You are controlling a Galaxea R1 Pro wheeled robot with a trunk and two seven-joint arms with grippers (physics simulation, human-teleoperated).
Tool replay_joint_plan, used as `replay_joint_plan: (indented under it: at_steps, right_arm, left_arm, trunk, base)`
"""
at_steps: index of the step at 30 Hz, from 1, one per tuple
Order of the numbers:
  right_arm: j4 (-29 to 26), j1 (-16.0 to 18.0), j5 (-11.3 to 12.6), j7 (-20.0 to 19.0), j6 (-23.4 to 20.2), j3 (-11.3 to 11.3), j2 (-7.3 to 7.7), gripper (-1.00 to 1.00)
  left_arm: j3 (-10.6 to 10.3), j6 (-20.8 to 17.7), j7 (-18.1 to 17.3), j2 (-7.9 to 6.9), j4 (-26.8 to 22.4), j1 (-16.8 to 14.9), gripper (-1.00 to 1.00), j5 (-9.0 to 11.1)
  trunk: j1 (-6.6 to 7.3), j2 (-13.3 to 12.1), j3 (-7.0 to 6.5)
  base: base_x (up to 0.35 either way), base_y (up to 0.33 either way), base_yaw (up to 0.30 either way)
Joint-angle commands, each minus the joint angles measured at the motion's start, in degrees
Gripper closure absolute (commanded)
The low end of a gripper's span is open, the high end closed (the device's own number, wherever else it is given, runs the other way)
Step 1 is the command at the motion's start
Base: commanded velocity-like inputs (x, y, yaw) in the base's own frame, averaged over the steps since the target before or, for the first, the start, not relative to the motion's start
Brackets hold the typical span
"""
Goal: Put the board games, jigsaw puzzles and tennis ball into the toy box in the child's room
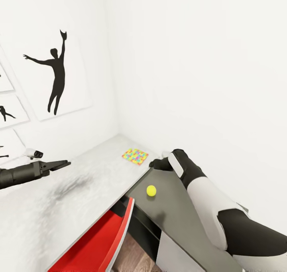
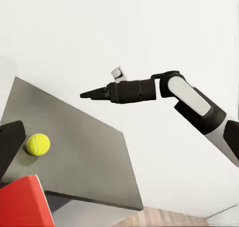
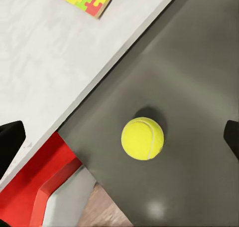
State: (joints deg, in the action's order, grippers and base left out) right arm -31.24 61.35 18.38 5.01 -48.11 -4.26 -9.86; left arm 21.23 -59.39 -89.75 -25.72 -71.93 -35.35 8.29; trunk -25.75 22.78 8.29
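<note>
The tennis ball (image 1: 151, 190) is sitting alone on the lower dark-grey section of the table (image 1: 179, 220), near the step where it is joining the higher light-grey top, and the right claw (image 1: 156, 164) is hanging above that dark section, pointing down toward it. In the right wrist view the ball (image 3: 142, 138) is lying almost midway between the two dark fingertips (image 3: 10, 147) showing at opposite edges of the picture, so the right claw is spread wide, seemingly being lined up over the ball for a pick. A jigsaw puzzle (image 1: 135, 156), a thin slab of multicoloured interlocking pieces, is resting flat on the light-grey top close to the corner of the white walls, well apart from the ball. The left claw (image 1: 63, 164) is reaching out level over the light-grey top with its fingers spread wide and holding nothing, probably being kept clear while the right arm is working. A red chair (image 1: 99, 240) is standing tucked against the table edge below the ball. The toy box is not among the things these pictures are showing, so the ball is, by my judgement, not yet put away.
</note>
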Motion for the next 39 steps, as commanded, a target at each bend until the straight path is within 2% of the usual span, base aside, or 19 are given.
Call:
replay_joint_plan:
  at_steps: [1, 5, 10, 17, 26, 39]
  right_arm:
    - [0.33, 0.63, 0.06, 0.53, -0.10, -0.27, -0.14, -1.00]
    - [0.78, 1.71, -2.20, 0.53, -0.07, -0.26, -0.14, -1.00]
    - [1.06, 2.46, -6.04, 0.51, -0.01, -0.20, -0.14, -1.00]
    - [1.16, 2.67, -7.50, 0.48, 0.03, -0.21, -0.14, -1.00]
    - [1.18, 2.72, -7.87, 0.44, 0.02, -0.22, -0.14, -1.00]
    - [1.18, 2.64, -7.75, 0.29, -0.05, -0.22, -0.14, -1.00]
  left_arm:
    - [-2.05, -0.61, -0.25, 0.01, 0.33, -2.28, -1.00, -0.05]
    - [-5.54, -0.61, -0.25, 0.04, 1.36, -6.07, -1.00, 0.00]
    - [-7.84, -0.61, -0.25, 0.07, 4.09, -9.59, -1.00, -0.03]
    - [-8.52, -0.61, -0.25, 0.38, 5.05, -10.78, -1.00, 0.04]
    - [-8.86, -0.61, -0.25, 2.70, 5.21, -12.26, -1.00, -0.19]
    - [-8.86, -0.61, -0.25, 3.23, 5.19, -12.60, -1.00, 0.01]
  trunk:
    - [-0.03, 0.13, 0.23]
    - [-0.03, 0.13, 0.60]
    - [-0.03, 0.13, 1.07]
    - [-0.03, 0.13, 1.73]
    - [-0.03, 0.13, 2.58]
    - [-0.03, 0.13, 3.80]
  base:
    - [0.000, 0.000, 0.000]
    - [0.000, 0.000, 0.000]
    - [0.000, 0.000, 0.000]
    - [0.000, 0.000, 0.000]
    - [0.000, 0.000, 0.000]
    - [0.000, 0.000, 0.000]
